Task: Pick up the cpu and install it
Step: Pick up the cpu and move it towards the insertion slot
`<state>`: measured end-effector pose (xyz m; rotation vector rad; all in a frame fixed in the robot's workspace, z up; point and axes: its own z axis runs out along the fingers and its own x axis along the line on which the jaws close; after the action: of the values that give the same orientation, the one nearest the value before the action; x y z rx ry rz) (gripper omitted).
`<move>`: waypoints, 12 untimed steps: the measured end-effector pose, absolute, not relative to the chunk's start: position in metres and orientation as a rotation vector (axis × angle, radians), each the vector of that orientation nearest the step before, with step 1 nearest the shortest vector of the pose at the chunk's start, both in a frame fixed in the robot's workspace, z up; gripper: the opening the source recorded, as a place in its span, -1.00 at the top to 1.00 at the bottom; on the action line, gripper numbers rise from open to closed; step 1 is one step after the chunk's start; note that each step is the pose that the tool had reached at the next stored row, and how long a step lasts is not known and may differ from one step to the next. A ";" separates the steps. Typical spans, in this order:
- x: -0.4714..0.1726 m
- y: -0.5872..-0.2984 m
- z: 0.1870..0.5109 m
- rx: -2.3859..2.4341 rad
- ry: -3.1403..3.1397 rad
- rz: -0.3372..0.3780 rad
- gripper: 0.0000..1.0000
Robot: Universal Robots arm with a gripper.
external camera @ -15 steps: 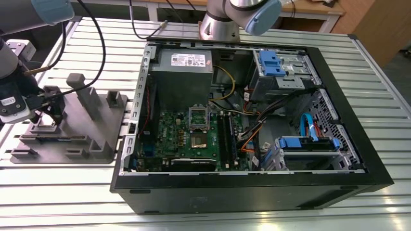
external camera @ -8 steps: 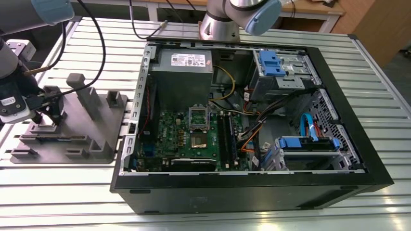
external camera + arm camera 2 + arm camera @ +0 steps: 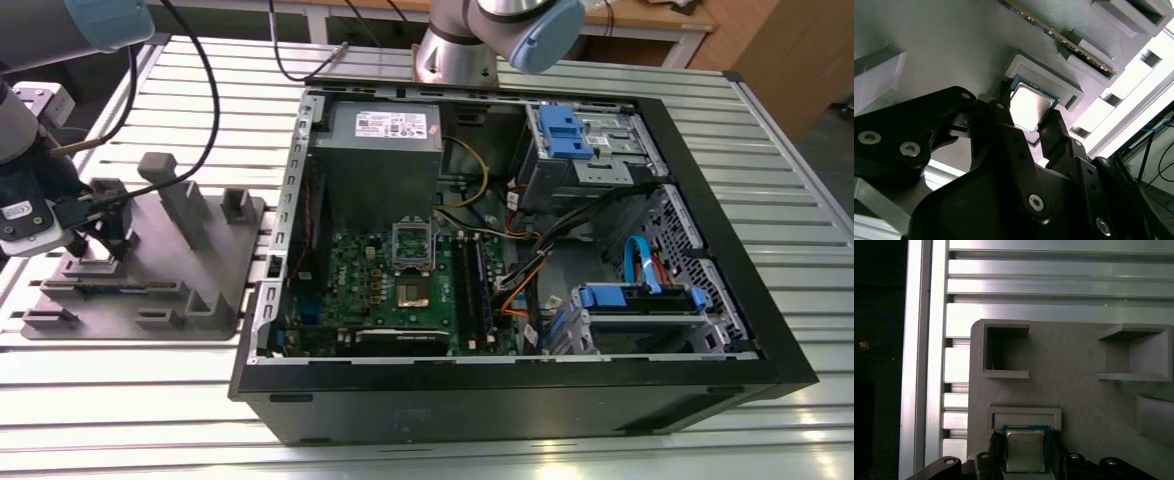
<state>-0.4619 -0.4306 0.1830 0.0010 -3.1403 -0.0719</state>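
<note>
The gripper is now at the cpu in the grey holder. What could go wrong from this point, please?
1. The cpu lies in a shallow pocket of the grey holder, beside a raised rim. If the gripper takes it off-centre, it may tilt or catch on that rim.
2. The socket lies low inside the case, with orange cables and memory slots close by. The arm might brush them on the way down.
</note>
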 end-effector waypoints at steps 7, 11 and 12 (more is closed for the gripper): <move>-0.462 -0.431 0.187 0.001 -3.140 -0.072 0.06; -0.462 -0.431 0.192 0.001 -3.140 -0.072 0.06; -0.462 -0.431 0.193 0.001 -3.140 -0.072 0.06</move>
<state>-0.4619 -0.4306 0.1932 0.0009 -3.1403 -0.0719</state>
